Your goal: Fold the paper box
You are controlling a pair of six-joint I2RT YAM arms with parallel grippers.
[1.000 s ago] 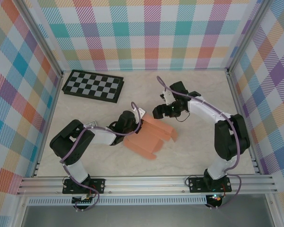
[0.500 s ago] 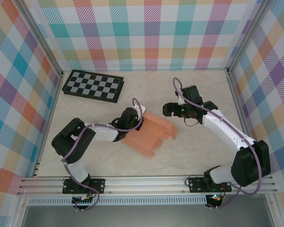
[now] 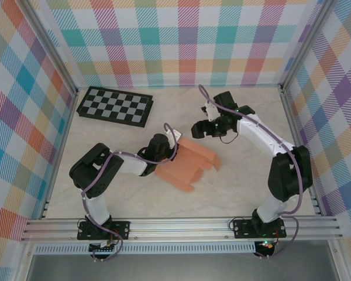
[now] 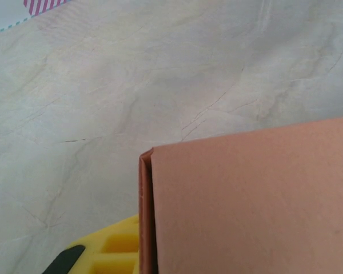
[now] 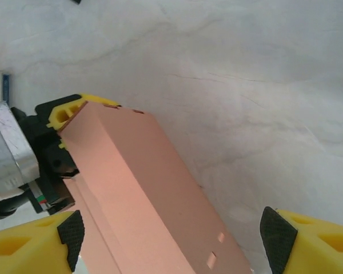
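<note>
The paper box point(image 3: 190, 167) is salmon-orange card, partly folded, lying mid-table with one long wall raised. My left gripper point(image 3: 168, 150) is shut on the far-left end of that wall. In the left wrist view the card point(image 4: 251, 205) covers the lower right, with one yellow finger point(image 4: 111, 251) pressed against its folded edge. My right gripper point(image 3: 202, 130) hovers open just past the box's far end. In the right wrist view its black pads point(image 5: 73, 228) stand wide on either side of the raised wall point(image 5: 148, 194), apart from it.
A black-and-grey checkerboard point(image 3: 114, 105) lies at the back left. Plaid walls point(image 3: 23, 117) enclose the table on three sides, and an aluminium rail point(image 3: 181, 225) runs along the front. The left gripper's body point(image 5: 23, 165) sits at the left of the right wrist view.
The right arm swung out to the right, then came back left to the box's far end, still open. The left gripper kept its hold, and the box shifted slightly.
</note>
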